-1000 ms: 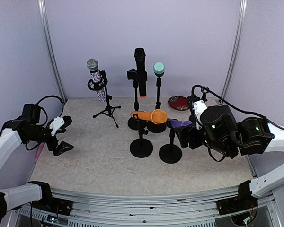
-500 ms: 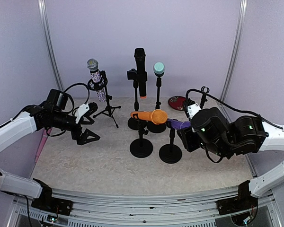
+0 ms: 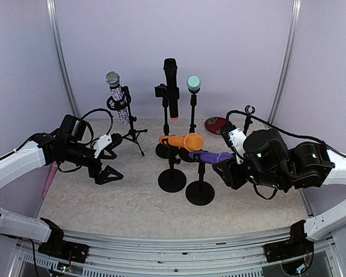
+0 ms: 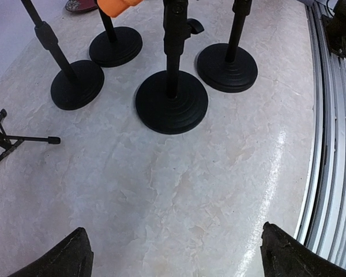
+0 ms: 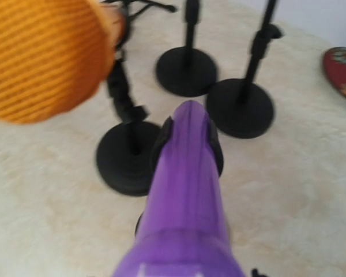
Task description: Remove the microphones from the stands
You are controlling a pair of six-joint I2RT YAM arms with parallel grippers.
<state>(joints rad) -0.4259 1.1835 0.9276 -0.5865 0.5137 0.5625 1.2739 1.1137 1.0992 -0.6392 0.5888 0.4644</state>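
Right gripper (image 3: 226, 166) clamps the head end of the purple microphone (image 3: 210, 156), which lies level in the clip of its round-based stand (image 3: 200, 193). Left gripper (image 3: 109, 157) hangs over the table (image 3: 132, 208), jaws spread wide. Beyond it, an orange microphone (image 3: 181, 141) lies on its own stand, with a tall black microphone (image 3: 171, 81) farther back.

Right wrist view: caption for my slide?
Gripped purple microphone clipped in its stand, orange microphone looming upper left.
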